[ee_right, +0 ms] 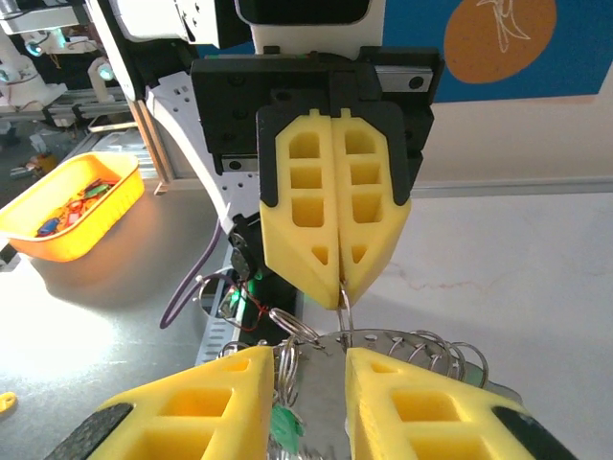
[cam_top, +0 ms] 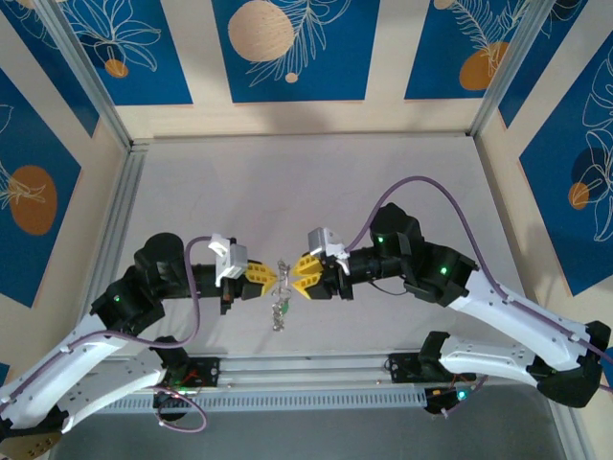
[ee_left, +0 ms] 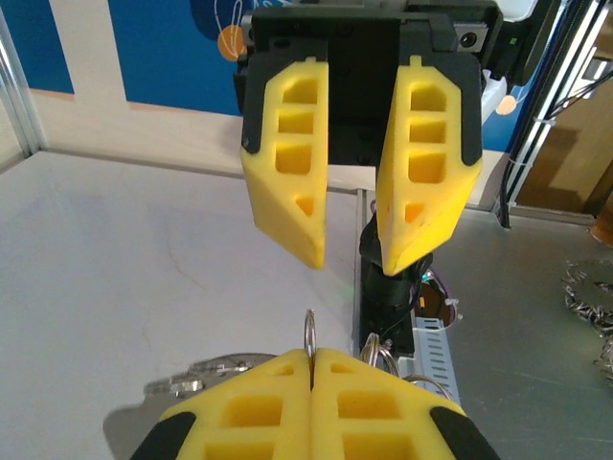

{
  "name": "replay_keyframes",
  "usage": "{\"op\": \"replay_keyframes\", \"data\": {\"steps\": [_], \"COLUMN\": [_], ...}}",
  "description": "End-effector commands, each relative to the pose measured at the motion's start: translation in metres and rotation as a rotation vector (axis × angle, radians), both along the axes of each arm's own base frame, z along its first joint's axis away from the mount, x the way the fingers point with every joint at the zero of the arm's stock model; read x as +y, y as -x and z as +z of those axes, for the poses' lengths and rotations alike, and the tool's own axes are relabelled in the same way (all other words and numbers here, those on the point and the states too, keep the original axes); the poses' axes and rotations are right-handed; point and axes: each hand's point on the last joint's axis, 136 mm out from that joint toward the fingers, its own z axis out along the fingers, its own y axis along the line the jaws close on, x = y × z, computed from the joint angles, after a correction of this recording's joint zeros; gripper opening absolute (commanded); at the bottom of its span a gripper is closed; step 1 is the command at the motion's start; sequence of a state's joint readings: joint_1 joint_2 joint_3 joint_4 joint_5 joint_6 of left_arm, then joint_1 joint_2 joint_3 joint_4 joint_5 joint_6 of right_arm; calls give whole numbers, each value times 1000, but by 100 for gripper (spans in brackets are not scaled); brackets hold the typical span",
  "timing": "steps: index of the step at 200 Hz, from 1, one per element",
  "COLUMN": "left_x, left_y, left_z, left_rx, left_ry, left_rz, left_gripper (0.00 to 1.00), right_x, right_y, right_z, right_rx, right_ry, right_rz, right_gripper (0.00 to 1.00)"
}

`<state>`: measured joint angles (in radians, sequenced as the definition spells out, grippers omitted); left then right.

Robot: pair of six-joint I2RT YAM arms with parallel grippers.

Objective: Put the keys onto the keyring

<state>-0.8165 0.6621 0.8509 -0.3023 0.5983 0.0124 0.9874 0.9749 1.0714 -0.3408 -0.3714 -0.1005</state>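
Silvery keyring (ee_left: pixel 309 331) wire is clamped in the clenched left pincer (ee_right: pixel 340 283), above the tabletop (cam_top: pixel 287 172) near the middle of its near edge. The right pincer (ee_left: pixel 359 254) is released. One of the keys (cam_top: pixel 280 311) dangling below should be gripped squarely before threading.

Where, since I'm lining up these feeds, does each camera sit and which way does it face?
Top external: above and behind the bases, looking down at the table; both arms show, left tool facing right tool.
Left wrist: on the left arm, facing the open right tool; its own shut fingers pinch the keyring.
Right wrist: on the right arm, facing the left tool; own fingers apart below.
Shared: both wrist views show the keyring.
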Motion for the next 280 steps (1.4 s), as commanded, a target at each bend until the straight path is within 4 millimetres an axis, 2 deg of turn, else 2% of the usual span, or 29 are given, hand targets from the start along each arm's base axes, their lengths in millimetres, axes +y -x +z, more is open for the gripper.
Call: {"op": "replay_keyframes", "data": {"steps": [1,76,123,167,193,247,280], "left_x": [-1,0,0,0,0,-2,-1], "left_y": [7,9,10,11,10,9,8], "left_z": [19,20,19,21,19,18,17], "left_rx": [-40,-48,-48,-48,-46,-43,-44], "left_ry": [74,87,86,91,86,83,84], "left_rz": [-35,-47,-48,-51,-48,-50,-47], "left_gripper": [0,0,0,0,0,0,0], "right_x": [4,10,7,10,11,16,19], "right_y": [4,-2,-12,-8,0,3,0], "right_z": [1,-5,-3,-7,-9,-16,-19], "right_rx": [35,63,59,91,119,149,154], "right_ry": [-24,-28,-45,-49,-57,-46,-35], "right_rz": [39,36,-9,28,84,114,107], "right_gripper": [27,28,33,33,32,23,5]}}
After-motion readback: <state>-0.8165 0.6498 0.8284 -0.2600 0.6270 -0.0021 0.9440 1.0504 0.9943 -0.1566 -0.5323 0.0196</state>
